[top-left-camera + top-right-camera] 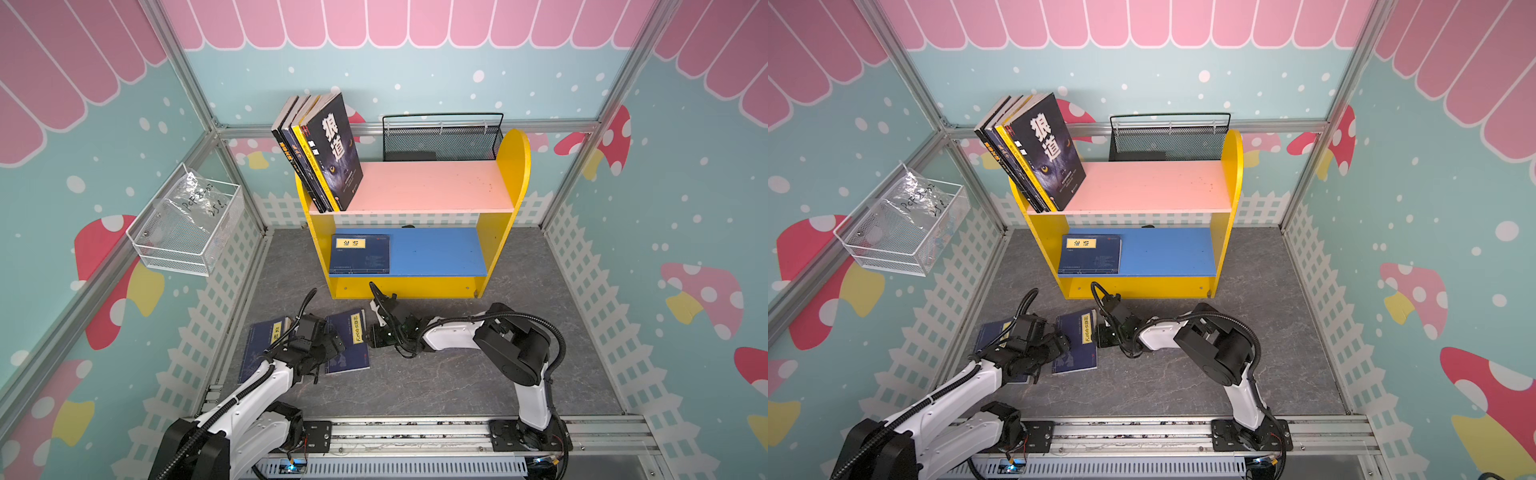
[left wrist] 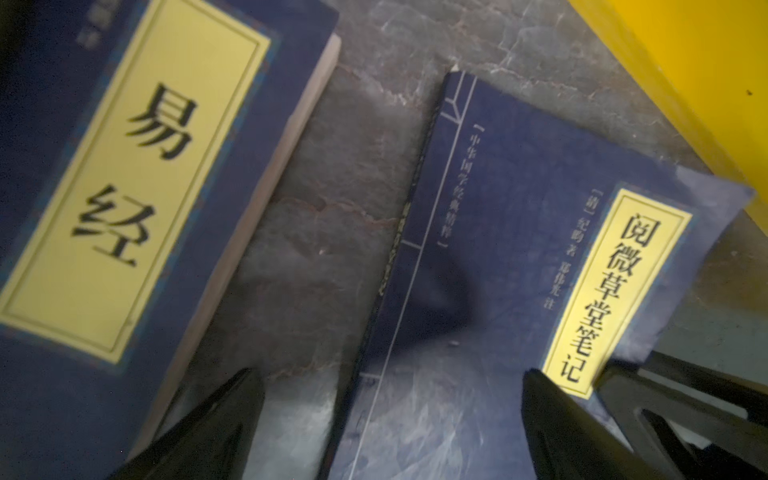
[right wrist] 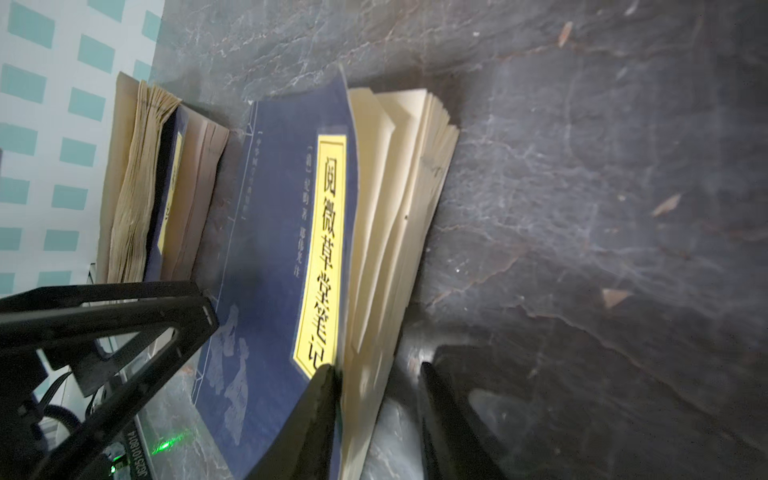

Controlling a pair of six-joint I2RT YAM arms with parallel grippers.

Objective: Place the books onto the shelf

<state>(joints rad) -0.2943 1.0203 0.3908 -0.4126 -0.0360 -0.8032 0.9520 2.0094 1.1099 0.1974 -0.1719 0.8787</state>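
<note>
Rail (image 1: 415, 432) at the near edge carries both arm bases. From it the left arm (image 1: 257, 390) is stretched forward and bent down at the wrist. The left fingers (image 2: 557, 428) are held spread wide just above the surface (image 1: 457, 374), with nothing grasped. One is over the label end of the right navy book (image 1: 353, 361), and its partner is by the edge of the left navy book (image 1: 255, 349); both books lie flat. The right arm (image 1: 532, 403) is raised to a high elbow, with its forearm laid low and leftward across the surface. The right fingers (image 3: 316, 415) are set partly closed about the fanned page edge of the right navy book, one on its cover; whether the pages are pinched cannot be told. Farther back stands the shelf (image 1: 415, 286). A third navy book (image 1: 360, 257) lies flat at the left of the blue lower board (image 1: 440, 253). Four books (image 1: 332, 158) are leaned upright at the left end of the pink upper board (image 1: 428, 187). Behind it a black mesh basket (image 1: 440, 141) is seen.
</note>
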